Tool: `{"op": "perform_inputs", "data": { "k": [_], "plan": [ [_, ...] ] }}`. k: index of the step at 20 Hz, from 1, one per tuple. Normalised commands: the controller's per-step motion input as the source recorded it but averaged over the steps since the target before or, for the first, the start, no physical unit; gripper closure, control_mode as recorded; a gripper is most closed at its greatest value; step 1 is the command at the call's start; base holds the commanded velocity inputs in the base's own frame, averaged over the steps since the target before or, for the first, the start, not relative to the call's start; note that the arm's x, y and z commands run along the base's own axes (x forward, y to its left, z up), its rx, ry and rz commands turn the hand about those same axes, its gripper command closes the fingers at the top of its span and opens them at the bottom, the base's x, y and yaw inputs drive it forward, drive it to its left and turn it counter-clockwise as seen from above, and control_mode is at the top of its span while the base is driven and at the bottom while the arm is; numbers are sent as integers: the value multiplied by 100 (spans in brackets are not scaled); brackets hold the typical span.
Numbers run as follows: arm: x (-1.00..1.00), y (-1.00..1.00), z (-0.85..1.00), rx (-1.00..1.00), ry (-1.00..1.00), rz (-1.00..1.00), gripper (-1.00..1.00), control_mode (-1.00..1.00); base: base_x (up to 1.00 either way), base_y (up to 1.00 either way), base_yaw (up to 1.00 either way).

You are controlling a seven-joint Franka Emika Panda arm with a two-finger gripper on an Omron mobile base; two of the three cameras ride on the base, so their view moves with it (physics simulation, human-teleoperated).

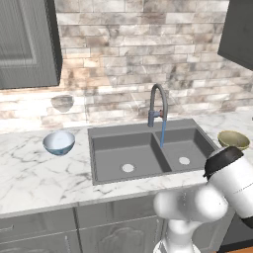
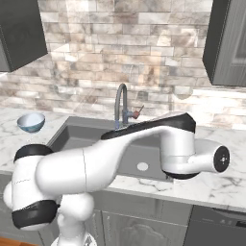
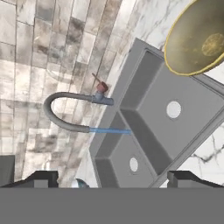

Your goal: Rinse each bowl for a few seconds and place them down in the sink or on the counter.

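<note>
Scanning from the left, I find the pale blue bowl (image 1: pixel 59 142) sitting upright on the counter (image 1: pixel 34 173), just left of the sink (image 1: pixel 148 150) and apart from its rim. In the middle, the faucet (image 1: pixel 158 105) arches over the divider between the two basins, and a thin blue stream of water (image 1: pixel 162 133) runs from its spout down toward that divider. On the right, the olive-tan bowl (image 1: pixel 233 140) rests on the counter just right of the sink, close to my arm. In the hand view, the gripper (image 3: pixel 112 178) has its fingers spread about as wide as they go, with nothing between them, and the olive-tan bowl lies ahead of it. I judge both bowls light, rigid and glossy, so likely slippery once wet and liable to chip if dropped in the basin. I would pinch the near rim, one finger inside the wall and one outside, rather than try to span the whole bowl.
</note>
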Motion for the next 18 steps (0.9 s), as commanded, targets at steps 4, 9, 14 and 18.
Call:
{"op": "perform_inputs", "data": {
  "k": [4,9,14,18],
  "plan": [
    [-23,47,21,-11,-8,1,-100,-100,0,0,0],
    [-4,42,49,-12,-1,3,-100,-100,0,0,0],
    [-5,41,51,-11,0,3,-100,-100,0,0,0],
    [-15,36,49,-8,1,3,-100,-100,0,0,0]
  ]
}}
